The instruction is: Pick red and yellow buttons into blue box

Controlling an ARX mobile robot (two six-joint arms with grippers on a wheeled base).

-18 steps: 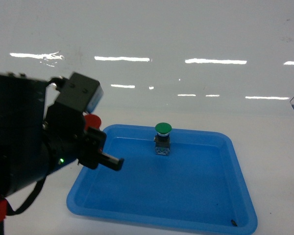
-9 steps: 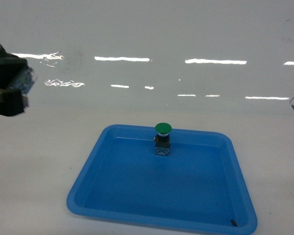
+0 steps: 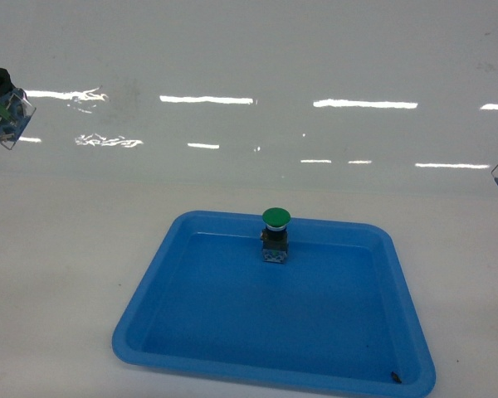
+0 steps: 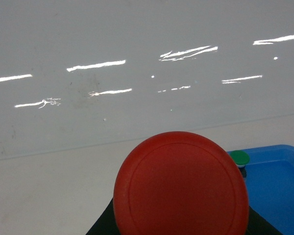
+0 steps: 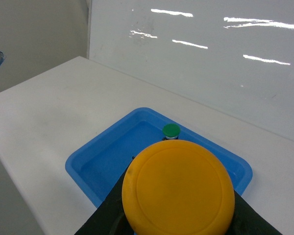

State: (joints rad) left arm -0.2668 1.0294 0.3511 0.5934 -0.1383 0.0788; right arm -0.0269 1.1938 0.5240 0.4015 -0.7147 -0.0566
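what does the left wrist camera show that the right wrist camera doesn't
Only the left wrist view shows the red button, its cap filling the lower frame close to the lens. Only the right wrist view shows the yellow button, likewise close up, and most of the outline of the shallow blue tray on the white table. Both share the green button standing in the tray, which the left wrist view catches only at its corner, and the glossy white wall behind.

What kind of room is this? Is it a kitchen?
Probably not a kitchen; more likely a lab or test bench. There is a bare white table, a glossy white wall, and a blue tray holding a green push-button switch, an industrial part.
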